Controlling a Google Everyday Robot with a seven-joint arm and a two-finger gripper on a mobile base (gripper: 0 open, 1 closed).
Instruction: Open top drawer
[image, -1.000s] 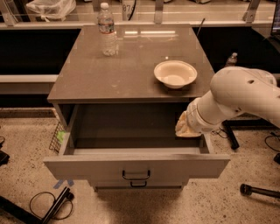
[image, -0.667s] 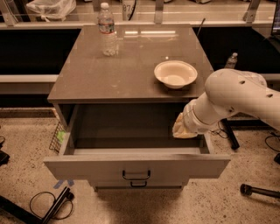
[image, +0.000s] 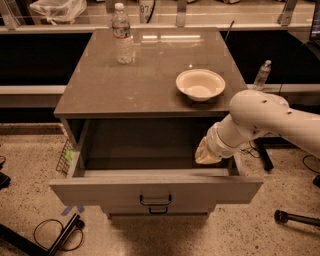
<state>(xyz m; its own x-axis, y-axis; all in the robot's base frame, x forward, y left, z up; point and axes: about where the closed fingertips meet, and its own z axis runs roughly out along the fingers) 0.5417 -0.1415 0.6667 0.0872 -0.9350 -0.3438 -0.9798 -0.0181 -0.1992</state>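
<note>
The top drawer (image: 100, 191) is in the lower centre of the frame, pulled well out of the cabinet (image: 75, 102). Its pale-grey front faces the bottom edge, w/ the small black bar handle (image: 155, 200) centred on it. Just below, a 2nd handle (image: 158, 210) shows on a lower drawer front that is mostly hidden under the open one.

The gripper (image: 206, 151) is at centre right, down inside the drawer's right side, near the right wall & under the front lip of the cabinet top. It's a pale cream shape at the end of the white arm (image: 265, 117), which comes in from the right edge. It's shut, but can't tell whether it has hold of anything, or whether it touches the drawer wall.

On the cabinet top, 1 clear water bottle (image: 122, 35) stands upright toward the upper left. 1 cream bowl (image: 200, 84) sits upright at the right front, well apart from the bottle. A 2nd small bottle (image: 261, 75) stands beyond the cabinet's right side. A black cable loop (image: 52, 234) lies on the speckled floor at lower left, & a plastic bag (image: 57, 9) sits in the upper left corner.
</note>
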